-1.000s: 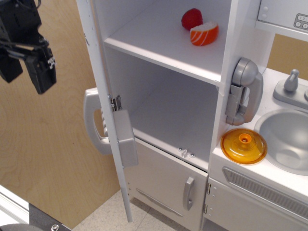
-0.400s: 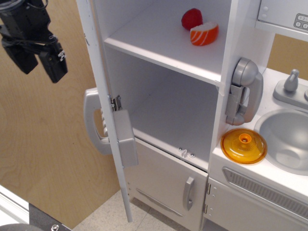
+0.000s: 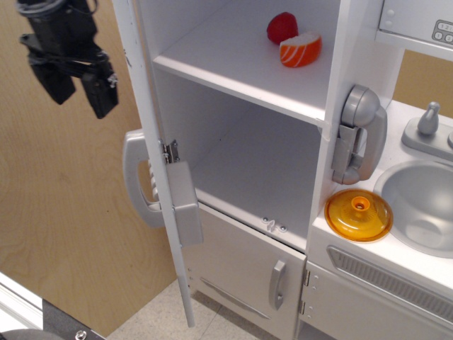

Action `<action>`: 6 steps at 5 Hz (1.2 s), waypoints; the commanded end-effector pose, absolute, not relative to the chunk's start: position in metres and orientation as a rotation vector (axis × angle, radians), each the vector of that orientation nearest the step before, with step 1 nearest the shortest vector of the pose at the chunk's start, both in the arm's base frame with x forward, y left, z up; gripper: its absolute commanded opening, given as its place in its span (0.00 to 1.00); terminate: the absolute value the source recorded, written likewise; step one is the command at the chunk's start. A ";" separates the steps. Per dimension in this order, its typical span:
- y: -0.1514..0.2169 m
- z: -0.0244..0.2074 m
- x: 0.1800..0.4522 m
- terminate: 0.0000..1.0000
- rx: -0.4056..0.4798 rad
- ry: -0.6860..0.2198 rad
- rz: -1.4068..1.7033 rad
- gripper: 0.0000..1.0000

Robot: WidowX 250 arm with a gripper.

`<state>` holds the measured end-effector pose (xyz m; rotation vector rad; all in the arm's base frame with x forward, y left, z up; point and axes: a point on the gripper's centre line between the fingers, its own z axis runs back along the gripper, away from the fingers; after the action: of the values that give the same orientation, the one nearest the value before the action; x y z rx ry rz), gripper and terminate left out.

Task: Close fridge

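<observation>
While tall white toy fridge (image 3: 248, 142) stands with door swung open, black gripper (image 3: 76, 88) near door's outer face, fingers parted, holding nothing.

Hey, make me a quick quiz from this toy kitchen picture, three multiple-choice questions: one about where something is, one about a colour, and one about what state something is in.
1. Where is the gripper?
A. Inside the fridge, on the lower shelf
B. Left of the open fridge door, above its handle
C. Over the sink

2. What colour is the round lid on the counter beside the sink?
A. Orange
B. Blue
C. Green

3. What state is the fridge door in?
A. Fully shut
B. Taken off
C. Swung wide open

Answers:
1. B, the black gripper hangs left of the door edge, higher than the door handle, apart from it.
2. A, the lid is see-through orange.
3. C, the door stands edge-on and both white shelves show, with toy food on the upper one.
</observation>
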<state>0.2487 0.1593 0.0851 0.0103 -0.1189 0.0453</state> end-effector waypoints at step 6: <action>0.120 0.109 0.320 0.00 -0.038 -0.122 0.045 1.00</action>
<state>0.3146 0.1181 0.0934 -0.0537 -0.0765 0.0531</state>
